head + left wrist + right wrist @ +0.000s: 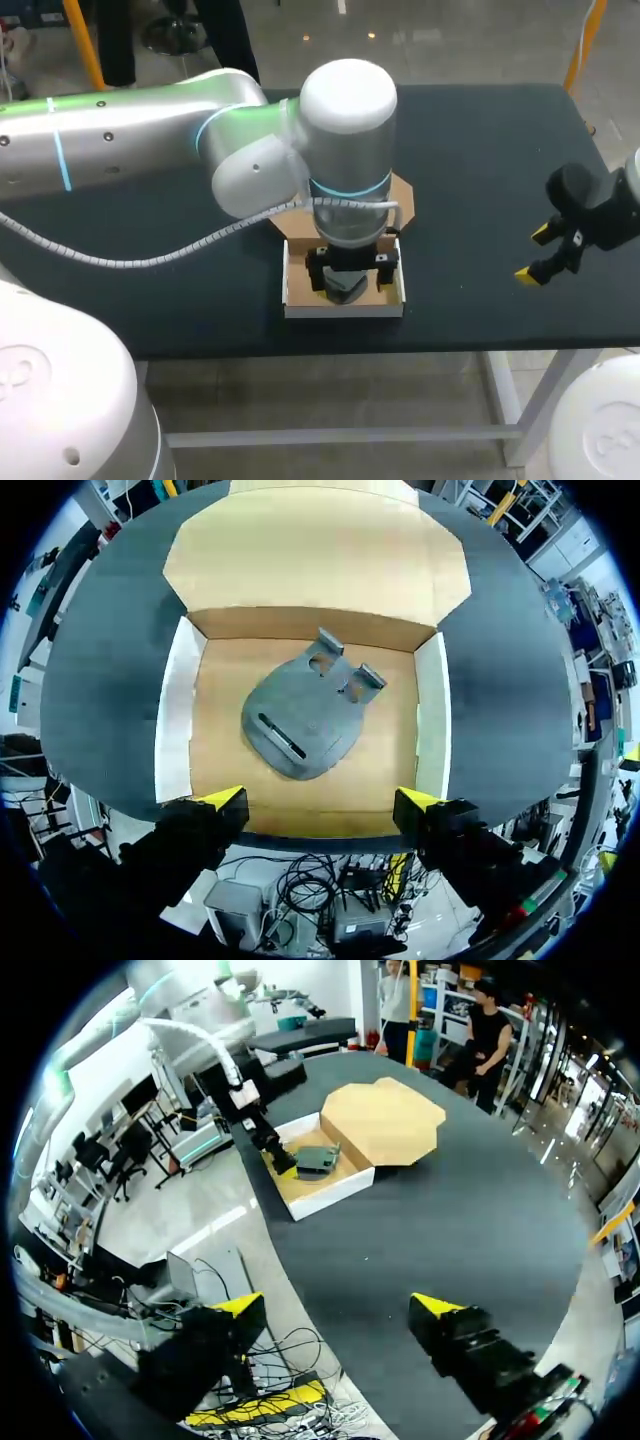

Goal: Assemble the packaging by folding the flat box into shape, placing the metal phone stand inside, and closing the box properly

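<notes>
On the table (480,180), near its front edge: open cardboard box (432,720), likely light and easily creased, best taken by the far edge of its flat lid (315,560). Inside, lying flat, the metal stand (305,720), probably stiff and heavier. Above the box, left fingers (228,802) spread and empty; well apart, right fingers (240,1305) spread, empty. Stand whole in the left wrist view, half hidden under the left arm (150,130) from the head view.

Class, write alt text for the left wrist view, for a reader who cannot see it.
A grey metal phone stand lies flat inside an open cardboard box, whose lid flap is folded back onto the dark table. The left gripper hovers over the box's nearer wall, its yellow-tipped fingers open and holding nothing.
</notes>
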You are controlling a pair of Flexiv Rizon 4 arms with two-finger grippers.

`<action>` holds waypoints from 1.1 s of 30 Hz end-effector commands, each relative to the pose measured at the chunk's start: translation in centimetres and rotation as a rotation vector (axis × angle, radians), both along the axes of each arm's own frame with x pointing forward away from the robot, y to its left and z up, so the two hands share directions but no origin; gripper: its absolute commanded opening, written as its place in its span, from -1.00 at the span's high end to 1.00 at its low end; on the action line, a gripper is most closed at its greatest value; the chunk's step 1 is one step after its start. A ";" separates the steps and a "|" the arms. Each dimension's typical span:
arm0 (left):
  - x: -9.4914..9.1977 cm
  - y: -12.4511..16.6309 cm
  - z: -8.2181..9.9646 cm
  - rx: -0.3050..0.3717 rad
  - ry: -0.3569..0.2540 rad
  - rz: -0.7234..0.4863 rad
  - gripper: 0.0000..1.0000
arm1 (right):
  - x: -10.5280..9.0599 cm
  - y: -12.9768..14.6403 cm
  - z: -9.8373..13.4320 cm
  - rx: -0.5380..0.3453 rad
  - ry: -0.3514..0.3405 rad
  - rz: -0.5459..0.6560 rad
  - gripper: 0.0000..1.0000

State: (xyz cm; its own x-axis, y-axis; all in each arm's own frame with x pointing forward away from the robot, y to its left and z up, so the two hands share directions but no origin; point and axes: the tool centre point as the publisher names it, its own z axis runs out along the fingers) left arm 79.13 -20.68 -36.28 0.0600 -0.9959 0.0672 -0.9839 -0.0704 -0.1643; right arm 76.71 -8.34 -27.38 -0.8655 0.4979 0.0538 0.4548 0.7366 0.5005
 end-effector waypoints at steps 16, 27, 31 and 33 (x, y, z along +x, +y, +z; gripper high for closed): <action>0.9 7.2 6.5 -0.286 -0.062 -0.157 -1.00 | -0.1 -0.1 0.2 0.004 0.001 0.003 -1.00; 2.9 10.0 8.3 -0.379 -0.092 -0.234 -1.00 | -0.1 -0.1 0.2 0.004 0.001 0.003 -1.00; 4.0 11.1 8.4 -0.422 -0.102 -0.265 -1.00 | -0.1 -0.1 0.2 0.004 0.001 0.003 -1.00; 4.5 11.5 8.4 -0.436 -0.104 -0.276 -1.00 | -0.1 -0.1 0.2 0.004 0.001 0.003 -1.00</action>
State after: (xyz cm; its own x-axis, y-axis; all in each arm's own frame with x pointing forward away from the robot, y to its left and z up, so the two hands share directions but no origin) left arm 83.35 -10.09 -27.75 -0.2017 -0.9108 0.3602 -0.9557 0.1025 -0.2761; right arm 76.71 -8.33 -27.37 -0.8655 0.4981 0.0534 0.4549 0.7368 0.5001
